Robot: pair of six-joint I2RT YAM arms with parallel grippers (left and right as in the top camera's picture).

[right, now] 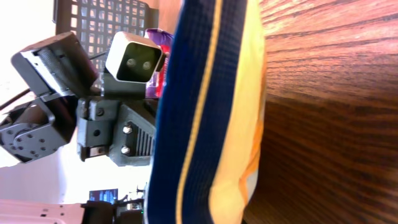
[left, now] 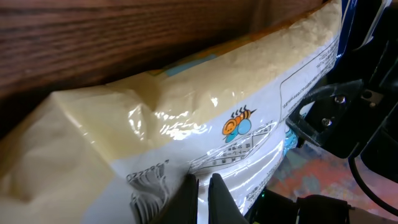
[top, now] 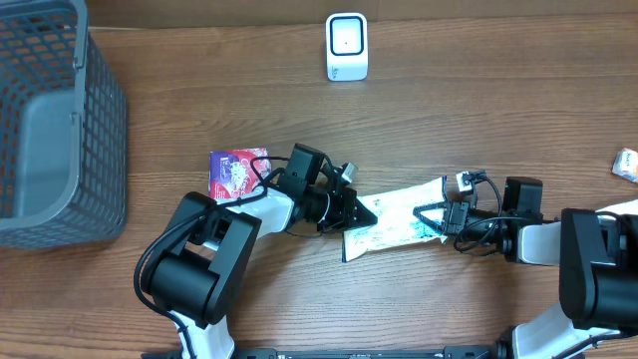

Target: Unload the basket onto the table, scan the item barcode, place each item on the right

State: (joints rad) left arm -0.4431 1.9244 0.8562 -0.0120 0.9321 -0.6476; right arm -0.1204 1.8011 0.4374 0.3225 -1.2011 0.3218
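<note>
Slippage is looking like the main risk. The packet (top: 399, 221) is a slack, glossy plastic bag and both grippers are pinching only its ends, so a pull from either arm could be dragging film out of the jaws or straining a seam. Twisting is the second worry: with the bag spanning two arms, uneven motion may be creasing the printed panel, and a crumpled or glare-struck barcode would probably not be reading. The barcode is sitting just left of the fingers in the left wrist view. Fine print is showing on the white face, and so are the barcode's dark bars. The scanner (top: 346, 47) is standing at the top centre of the overhead frame, well apart from the bag, so the carry is looking long. The printed face will likely be needing a turn toward the scanner's window.

The packet is lying in the lower middle of the overhead frame, running left to right between the arms. I cannot tell whether it is resting on the table (top: 478, 110) or hanging just above it. The left gripper (top: 351, 211) is clamping the bag's left end, and its wrist view is showing the jaws closed on the white edge near the bottom of the frame. The right gripper (top: 446, 214) is closed on the right end, with the bag filling its wrist view edge-on. A purple packet (top: 237, 170) is lying just left of the left wrist, and a basket (top: 100, 120) is sitting at the far left.
</note>
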